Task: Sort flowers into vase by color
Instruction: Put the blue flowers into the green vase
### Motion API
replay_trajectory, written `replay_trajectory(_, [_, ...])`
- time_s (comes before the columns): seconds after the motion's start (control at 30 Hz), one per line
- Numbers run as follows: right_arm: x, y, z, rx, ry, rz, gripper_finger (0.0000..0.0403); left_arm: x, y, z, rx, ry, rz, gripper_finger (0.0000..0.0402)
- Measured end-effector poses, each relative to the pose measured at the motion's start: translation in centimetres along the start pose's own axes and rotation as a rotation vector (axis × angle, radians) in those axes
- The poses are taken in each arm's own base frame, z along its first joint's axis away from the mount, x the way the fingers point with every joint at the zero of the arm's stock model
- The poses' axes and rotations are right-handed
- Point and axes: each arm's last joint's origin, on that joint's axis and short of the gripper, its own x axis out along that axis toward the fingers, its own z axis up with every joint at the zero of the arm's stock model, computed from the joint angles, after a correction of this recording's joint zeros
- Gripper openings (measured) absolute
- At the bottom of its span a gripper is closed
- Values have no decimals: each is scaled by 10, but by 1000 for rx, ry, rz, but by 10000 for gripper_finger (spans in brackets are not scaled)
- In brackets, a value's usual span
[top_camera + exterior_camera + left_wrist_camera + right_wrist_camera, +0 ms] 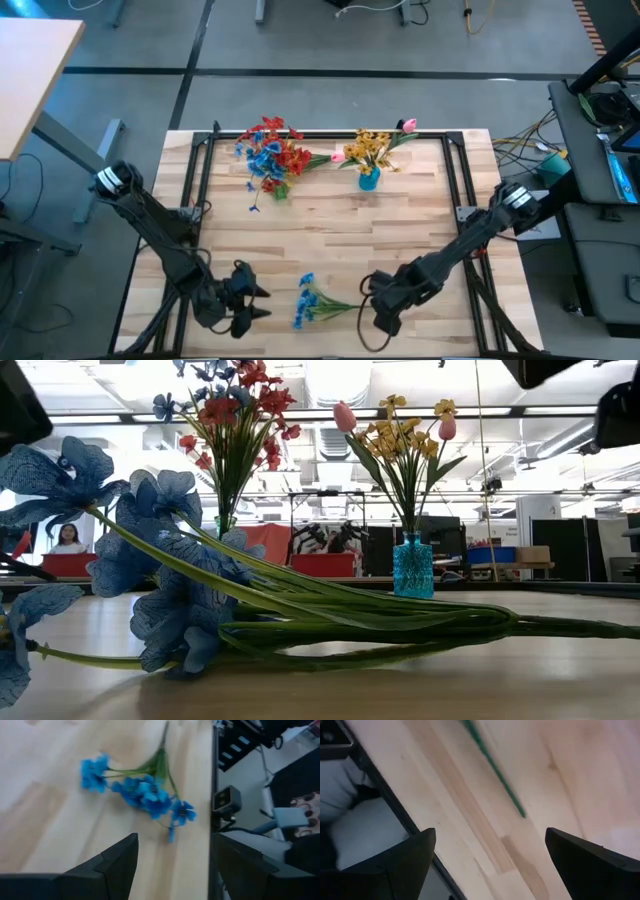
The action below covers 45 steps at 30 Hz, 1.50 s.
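Blue spray point(312, 299): flat on the table point(330, 215) near the front edge, blooms toward my left gripper point(250, 302), stem end toward my right gripper point(378, 316). Not held.
Left gripper: fingers part open, beside the blooms.
Right gripper: fingers wide, just off the stem tip, likely to pick it up.
Red-blue bunch point(272, 152), yellow-pink bunch point(375, 147) in blue vase point(369, 179): far side, already sorted.

Bright ceiling lights are shining evenly on the table point(330, 225). The blue flowers point(150, 570) close to the low camera are looking sharp. The stem point(495, 770) ahead of the right gripper point(490, 865) is smearing.
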Motion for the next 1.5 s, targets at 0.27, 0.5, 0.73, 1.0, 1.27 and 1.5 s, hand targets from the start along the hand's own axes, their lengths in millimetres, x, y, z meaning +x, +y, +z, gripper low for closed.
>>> replay_trajectory(0.27, [15, 27, 22, -254, -213, -116, 368, 12, -3, -16, -24, 22, 3, 237])
replay_trajectory(0.5, [28, 37, 31, -343, -241, -138, 368, 14, -3, -19, -34, 27, 6, 237])
replay_trajectory(0.73, [57, 51, 41, -529, -366, -107, 368, 15, -2, -19, -27, -39, 34, 237])
replay_trajectory(1.0, [97, 49, 53, -610, -429, -188, 354, 22, -3, -20, -11, -138, 67, 237])
replay_trajectory(1.27, [112, 50, 54, -586, -391, -144, 198, 22, -9, -15, -64, -226, 25, 237])
replay_trajectory(1.5, [105, 50, 54, -610, -415, -163, 25, 22, -12, -13, -44, -273, 26, 237])
